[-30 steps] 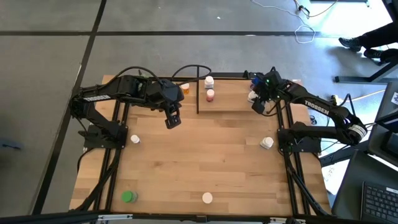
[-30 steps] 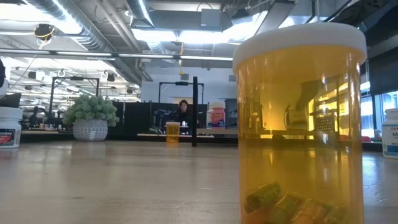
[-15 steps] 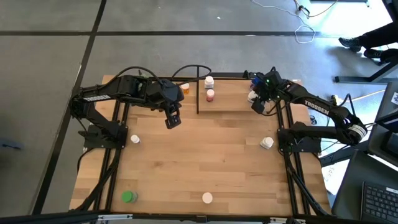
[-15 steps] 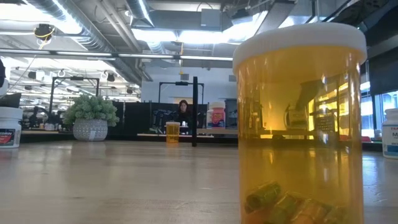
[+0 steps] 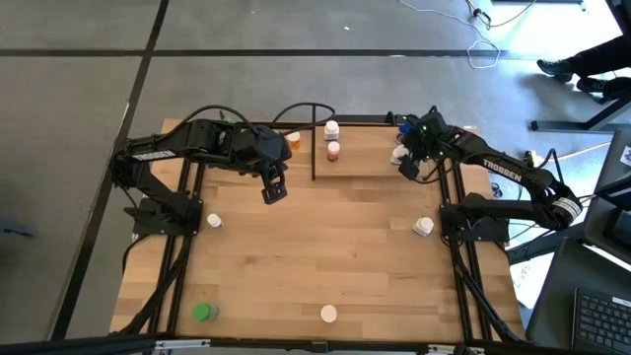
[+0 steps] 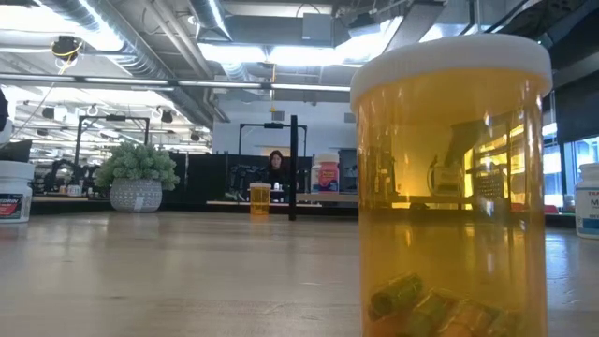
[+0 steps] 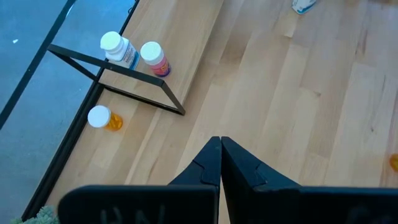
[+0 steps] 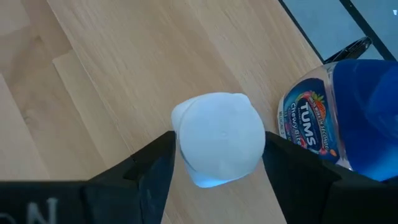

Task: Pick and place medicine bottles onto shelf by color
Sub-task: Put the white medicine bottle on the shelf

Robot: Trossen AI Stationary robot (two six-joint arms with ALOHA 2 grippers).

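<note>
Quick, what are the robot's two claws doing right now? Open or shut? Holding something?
Left gripper: jaws shut, holding nothing, above the bare table.
Right gripper: jaws on either side of a white bottle on the shelf; grip cannot be told.

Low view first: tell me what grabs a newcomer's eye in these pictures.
A huge amber bottle with a white cap fills the low view's right side, right against the camera. On the shelf at the table's far edge, the right tool straddles a white-capped bottle beside a blue Tums bottle. The left tool hangs shut over bare tabletop.
</note>
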